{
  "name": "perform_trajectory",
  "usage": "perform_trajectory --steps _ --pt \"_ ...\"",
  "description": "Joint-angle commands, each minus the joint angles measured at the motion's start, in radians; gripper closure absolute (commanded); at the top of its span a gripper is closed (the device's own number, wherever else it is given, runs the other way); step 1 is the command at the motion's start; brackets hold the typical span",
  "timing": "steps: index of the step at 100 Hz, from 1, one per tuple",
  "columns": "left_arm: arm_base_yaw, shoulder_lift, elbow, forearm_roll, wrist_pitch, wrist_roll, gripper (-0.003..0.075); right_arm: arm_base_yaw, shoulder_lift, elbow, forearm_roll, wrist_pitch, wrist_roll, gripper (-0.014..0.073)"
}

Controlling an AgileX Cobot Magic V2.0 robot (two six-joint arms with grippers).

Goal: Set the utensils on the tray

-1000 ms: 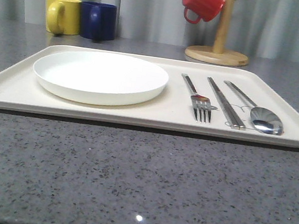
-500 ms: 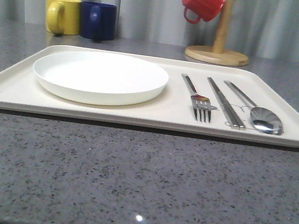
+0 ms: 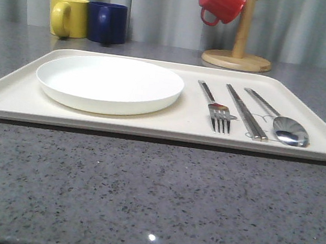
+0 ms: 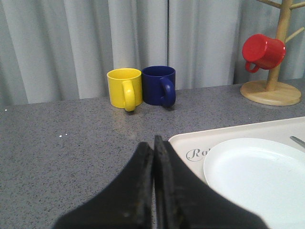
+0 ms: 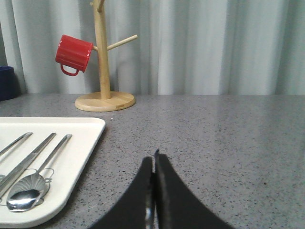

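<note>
Tray (image 3: 8,100) lies flat on the grey table (image 3: 152,199), long axis running left to right across the front view. On it: plate (image 3: 109,83) on the left half; fork (image 3: 215,108), chopsticks (image 3: 246,112) and spoon (image 3: 278,121) side by side on the right half, close but apart. All three long pieces run roughly front to back; fork tines and spoon bowl point toward the camera, handles away.

Task reads as complete.

Left gripper (image 4: 153,148): fingers pressed together, holding nothing, just off the tray's left corner. Right gripper (image 5: 154,160): likewise closed and empty, over bare table right of the tray.

Risk: either arm sweeping inward low could catch the tray rim and scatter the loose cutlery.
</note>
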Motion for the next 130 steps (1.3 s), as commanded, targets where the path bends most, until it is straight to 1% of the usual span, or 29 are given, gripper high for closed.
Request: perform_trajectory --steps 1,12,17,20,27,28,29,33,34,39,42,57,69,77,100,112,130 --pt "-0.006 0.003 -0.025 -0.012 -0.07 0.001 0.0738 -0.005 -0.021 -0.018 -0.009 -0.085 -0.011 0.0662" --pt "-0.006 0.003 -0.025 0.003 -0.07 -0.001 0.0738 -0.005 -0.021 -0.018 -0.009 -0.085 -0.011 0.0662" --pt "-0.006 0.003 -0.025 0.044 -0.07 -0.019 0.0738 -0.005 -0.021 -0.018 -0.009 -0.085 -0.011 0.0662" --pt "-0.006 0.003 -0.025 0.088 -0.07 -0.057 0.0738 -0.005 -0.021 -0.018 -0.009 -0.085 -0.011 0.0662" --pt "-0.006 0.003 -0.025 0.256 -0.07 -0.229 0.0738 -0.005 -0.021 -0.018 -0.009 -0.085 -0.011 0.0662" --pt "-0.006 0.003 -0.025 0.293 -0.07 -0.289 0.0738 -0.005 -0.021 -0.018 -0.009 -0.085 -0.011 0.0662" --pt "-0.006 0.003 -0.025 0.311 -0.07 -0.289 0.0738 -0.005 -0.021 -0.018 -0.009 -0.085 -0.011 0.0662" --pt "-0.006 0.003 -0.023 0.398 -0.07 -0.395 0.0738 -0.005 -0.021 -0.018 -0.009 -0.085 -0.011 0.0662" --pt "-0.006 0.003 -0.024 0.443 -0.07 -0.426 0.0738 -0.005 -0.021 -0.018 -0.009 -0.085 -0.011 0.0662" --pt "-0.006 0.003 -0.023 0.514 -0.071 -0.504 0.0738 -0.005 -0.021 -0.018 -0.009 -0.085 -0.011 0.0662" --pt "-0.006 -0.001 -0.019 0.544 -0.071 -0.528 0.0738 -0.005 -0.021 -0.018 -0.009 -0.085 -0.011 0.0662" --pt "-0.006 -0.056 0.042 0.603 -0.119 -0.548 0.0738 -0.005 -0.021 -0.018 -0.009 -0.085 -0.011 0.0662" --pt "-0.006 -0.134 0.139 0.628 -0.182 -0.548 0.0738 -0.005 -0.021 -0.018 -0.009 -0.085 -0.011 0.0662" --pt "-0.002 -0.182 0.201 0.635 -0.2 -0.548 0.0738 -0.005 -0.021 -0.018 -0.009 -0.085 -0.011 0.0662" --pt "0.057 -0.359 0.374 0.637 -0.201 -0.558 0.0738 -0.005 -0.021 -0.018 -0.009 -0.085 -0.011 0.0662" --pt "0.077 -0.428 0.438 0.637 -0.202 -0.564 0.0738 -0.005 -0.021 -0.018 -0.009 -0.085 -0.011 0.0662" --pt "0.08 -0.523 0.505 0.639 -0.202 -0.58 0.0738 -0.005 -0.021 -0.018 -0.009 -0.085 -0.011 0.0662"
